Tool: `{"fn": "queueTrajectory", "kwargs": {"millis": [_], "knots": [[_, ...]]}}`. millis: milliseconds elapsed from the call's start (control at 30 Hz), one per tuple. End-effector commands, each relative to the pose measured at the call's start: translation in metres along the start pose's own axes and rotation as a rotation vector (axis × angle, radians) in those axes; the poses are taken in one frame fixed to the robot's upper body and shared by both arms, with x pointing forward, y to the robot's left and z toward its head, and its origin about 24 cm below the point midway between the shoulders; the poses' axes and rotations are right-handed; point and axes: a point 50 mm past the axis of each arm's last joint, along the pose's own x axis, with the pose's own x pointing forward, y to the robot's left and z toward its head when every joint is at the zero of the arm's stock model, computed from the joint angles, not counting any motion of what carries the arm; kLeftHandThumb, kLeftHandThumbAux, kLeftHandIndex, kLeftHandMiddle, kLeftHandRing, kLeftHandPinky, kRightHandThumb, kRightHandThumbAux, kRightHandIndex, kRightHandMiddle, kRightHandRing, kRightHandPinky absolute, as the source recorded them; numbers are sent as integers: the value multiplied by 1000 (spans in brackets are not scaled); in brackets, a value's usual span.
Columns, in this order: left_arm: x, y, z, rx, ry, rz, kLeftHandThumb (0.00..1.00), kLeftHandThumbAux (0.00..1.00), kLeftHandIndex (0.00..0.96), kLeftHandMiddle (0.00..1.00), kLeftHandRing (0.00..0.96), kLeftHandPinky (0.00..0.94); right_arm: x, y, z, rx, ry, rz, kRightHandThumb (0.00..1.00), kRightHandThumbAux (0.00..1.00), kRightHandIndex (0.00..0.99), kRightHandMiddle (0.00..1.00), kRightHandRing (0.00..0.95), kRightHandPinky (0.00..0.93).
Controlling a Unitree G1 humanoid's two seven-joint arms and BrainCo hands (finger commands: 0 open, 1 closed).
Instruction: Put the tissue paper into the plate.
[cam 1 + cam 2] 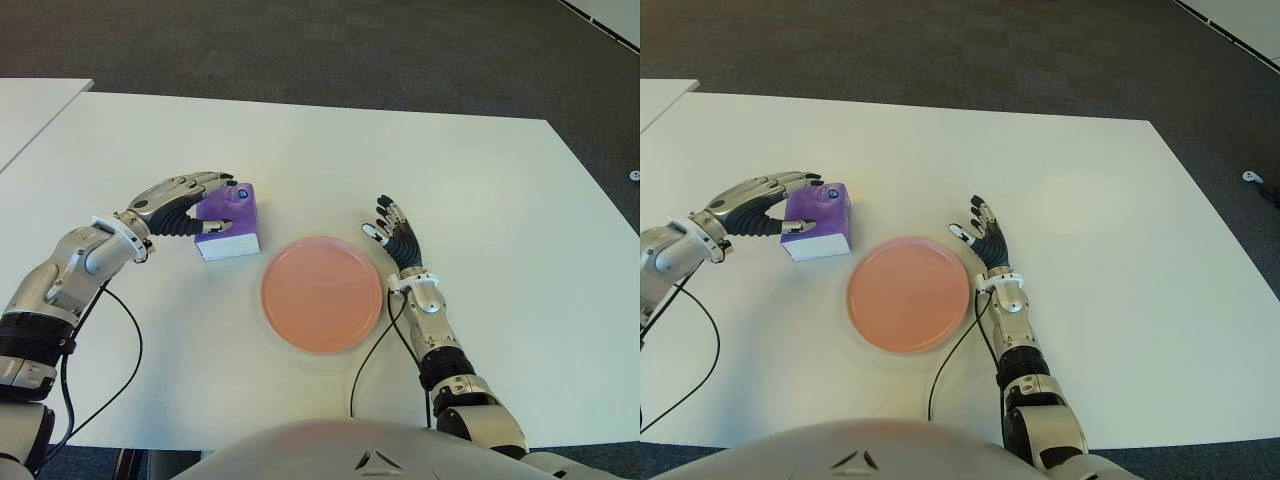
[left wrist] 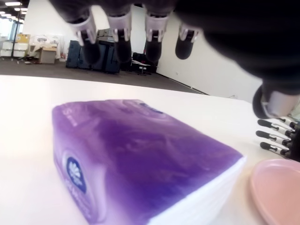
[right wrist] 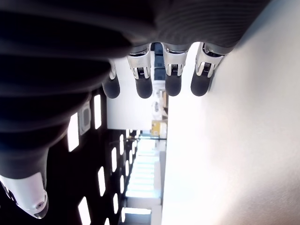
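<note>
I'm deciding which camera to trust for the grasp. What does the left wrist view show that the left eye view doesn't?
Only the left wrist view shows the left hand's fingertips spread above the tissue pack, not touching it. Only the left eye view shows the whole pink plate, the white table and the right hand beside the plate, on its right. Both show pack, plate edge and left hand.

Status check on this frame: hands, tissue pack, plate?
Left hand open over purple tissue pack, no grip yet. Pack on white table, left of empty round pink plate. Right hand open, idle right of plate.
</note>
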Motion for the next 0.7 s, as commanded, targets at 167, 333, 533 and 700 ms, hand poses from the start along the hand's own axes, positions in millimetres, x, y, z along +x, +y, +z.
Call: {"fn": "queueTrajectory", "kwargs": {"millis": [167, 333, 533, 700], "knots": [[11, -14, -2, 143, -3, 19, 119, 300, 0, 0, 0, 0, -31, -2, -46, 20, 242, -12, 0, 617, 0, 0, 0, 0], [14, -19, -4, 166, -1, 24, 104, 288, 0, 0, 0, 0, -31, -2, -46, 17, 244, -13, 0, 618, 0, 0, 0, 0], [18, -24, -6, 185, -2, 11, 108, 281, 0, 0, 0, 0, -31, -3, -48, 17, 256, -14, 0, 619, 0, 0, 0, 0], [20, -27, -7, 200, -1, 3, 116, 273, 0, 0, 0, 0, -31, -4, -50, 21, 263, -13, 0, 618, 0, 0, 0, 0]]}}
